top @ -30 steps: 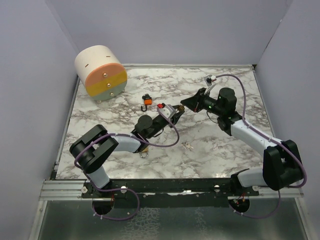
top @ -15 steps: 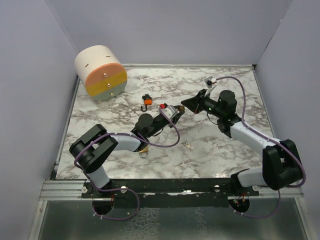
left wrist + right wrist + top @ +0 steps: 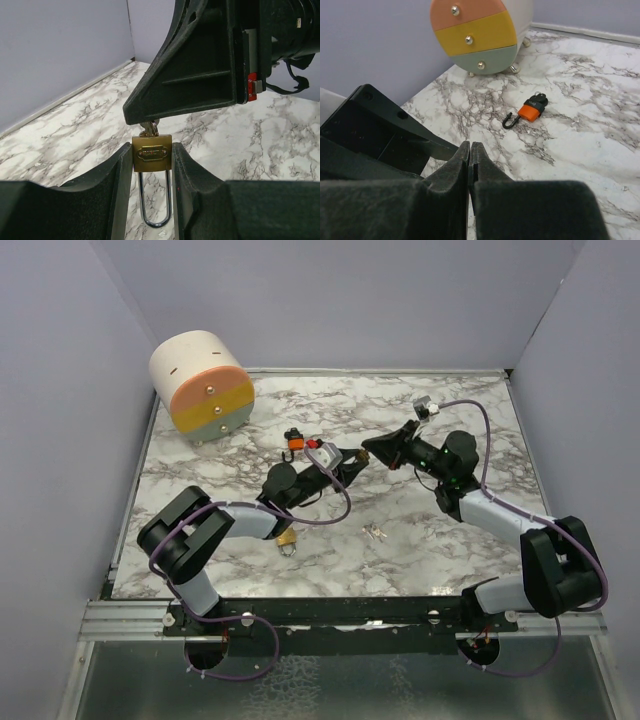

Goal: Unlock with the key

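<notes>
Key [image 3: 149, 129] atop padlock [image 3: 152, 152], left wrist only

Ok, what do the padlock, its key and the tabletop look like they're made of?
The padlock body is likely brass: yellow with a brushed sheen. Its shackle is probably steel: silvery and glossy. The key looks metallic but is mostly hidden. The tabletop looks like marble, white with grey veins, though it may be only a printed surface.
</notes>
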Motion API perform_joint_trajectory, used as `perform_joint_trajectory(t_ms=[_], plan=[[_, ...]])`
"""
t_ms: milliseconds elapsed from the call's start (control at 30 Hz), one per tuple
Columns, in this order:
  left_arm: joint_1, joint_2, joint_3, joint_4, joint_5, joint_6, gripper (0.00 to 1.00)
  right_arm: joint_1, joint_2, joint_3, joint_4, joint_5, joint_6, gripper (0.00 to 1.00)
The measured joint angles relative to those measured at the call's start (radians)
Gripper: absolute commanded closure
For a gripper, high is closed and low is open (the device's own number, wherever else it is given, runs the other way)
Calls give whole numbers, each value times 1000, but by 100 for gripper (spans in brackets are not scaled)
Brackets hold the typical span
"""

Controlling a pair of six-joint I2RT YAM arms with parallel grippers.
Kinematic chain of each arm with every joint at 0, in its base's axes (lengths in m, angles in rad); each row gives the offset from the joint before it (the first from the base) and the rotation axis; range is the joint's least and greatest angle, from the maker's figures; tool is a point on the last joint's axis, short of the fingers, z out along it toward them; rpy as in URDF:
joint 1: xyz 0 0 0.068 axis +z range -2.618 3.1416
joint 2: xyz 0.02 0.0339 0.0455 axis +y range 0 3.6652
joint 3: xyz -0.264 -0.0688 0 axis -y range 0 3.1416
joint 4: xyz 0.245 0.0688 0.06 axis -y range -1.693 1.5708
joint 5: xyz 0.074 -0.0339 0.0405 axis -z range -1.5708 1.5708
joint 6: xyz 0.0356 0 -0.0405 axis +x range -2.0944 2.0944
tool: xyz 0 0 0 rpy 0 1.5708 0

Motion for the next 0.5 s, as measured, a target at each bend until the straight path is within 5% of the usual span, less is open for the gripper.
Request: perform_joint_trajectory(t_ms=[500], plan=[[-47, 0, 5, -72, -129, 160, 100, -3, 73, 53, -58, -2, 56, 99]])
